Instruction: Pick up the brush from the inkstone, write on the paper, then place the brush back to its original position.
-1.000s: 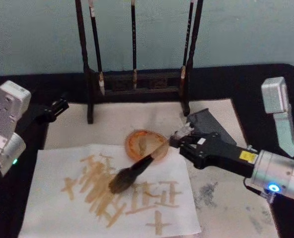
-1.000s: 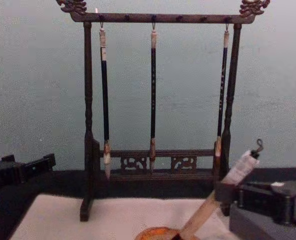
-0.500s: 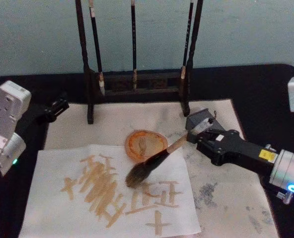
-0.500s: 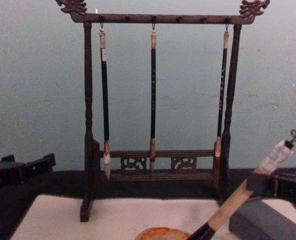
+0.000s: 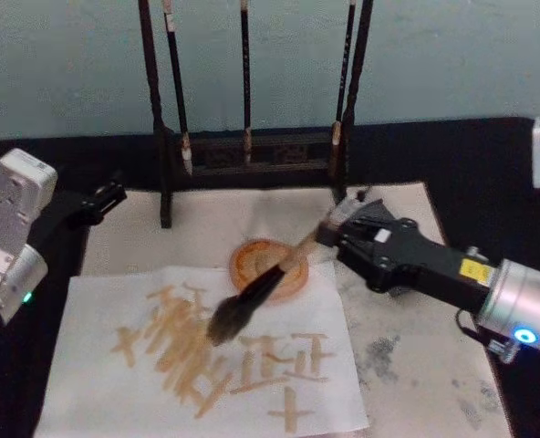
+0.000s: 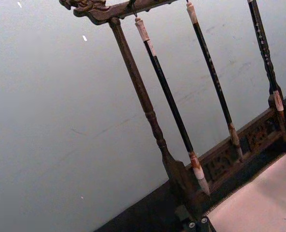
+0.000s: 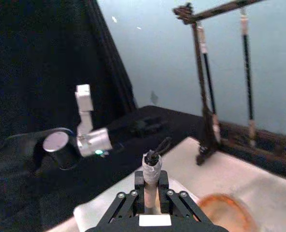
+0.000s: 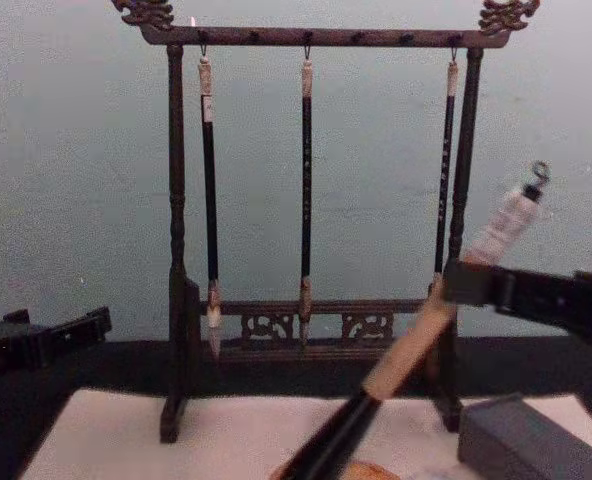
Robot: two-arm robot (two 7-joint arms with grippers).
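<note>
A pale blue-grey wall backs a black tabletop (image 5: 452, 155) spread with a cream mat (image 5: 206, 228). On the mat's near left part lies the paper (image 5: 88, 392), already crossed by many tan strokes. Just beyond the paper's far edge sits the inkstone (image 5: 252, 260), a round orange dish. A dark wooden stand (image 8: 176, 200) rises at the back of the mat, with three thin brushes (image 8: 306, 180) hanging from its top bar. A grey block (image 8: 521, 440) rests on the mat to the right of the stand. The right pincer (image 5: 329, 235) reaches in from the right and is clenched on the upper handle of the brush (image 5: 261, 285), just below its whitish cap. The brush slants down and to the left, its handle passing over the inkstone's right side. Its bushy dark head is over the middle of the paper, at the strokes; whether the tip touches the sheet cannot be told. In the chest view the cap and its metal loop stand high beside the stand's right post. The left pincer (image 5: 109, 195) is parked over the mat's far left corner, well apart from the brush.
</note>
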